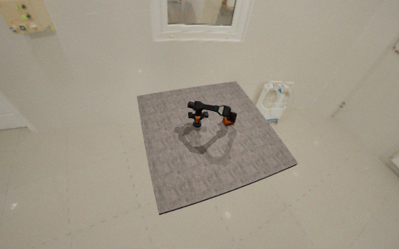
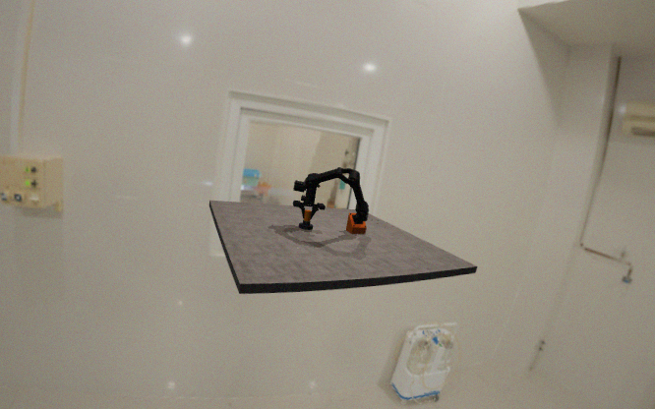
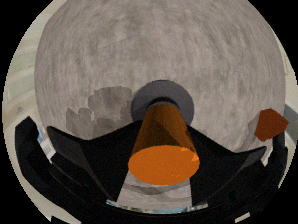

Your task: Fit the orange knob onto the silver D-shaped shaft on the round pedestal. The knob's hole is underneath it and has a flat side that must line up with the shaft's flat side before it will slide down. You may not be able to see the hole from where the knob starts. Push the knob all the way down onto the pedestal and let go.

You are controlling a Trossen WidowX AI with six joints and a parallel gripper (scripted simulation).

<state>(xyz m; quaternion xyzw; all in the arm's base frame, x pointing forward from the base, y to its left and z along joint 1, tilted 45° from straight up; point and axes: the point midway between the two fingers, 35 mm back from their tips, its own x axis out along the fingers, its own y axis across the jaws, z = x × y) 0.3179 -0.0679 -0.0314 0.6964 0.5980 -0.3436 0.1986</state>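
The orange knob stands upright over the round dark grey pedestal. My gripper is shut on the knob, one finger on each side, pointing down. In the wrist view the knob's flat top faces the camera and its lower end lies over the middle of the pedestal, with a dark band around it. The silver shaft and the hole under the knob are hidden. I cannot tell whether the knob's underside touches the pedestal or how its flat side is turned.
The arm's orange base stands on the grey table top, to the right of the pedestal. The black arm arches between the base and the pedestal. Its shadow falls across the table top.
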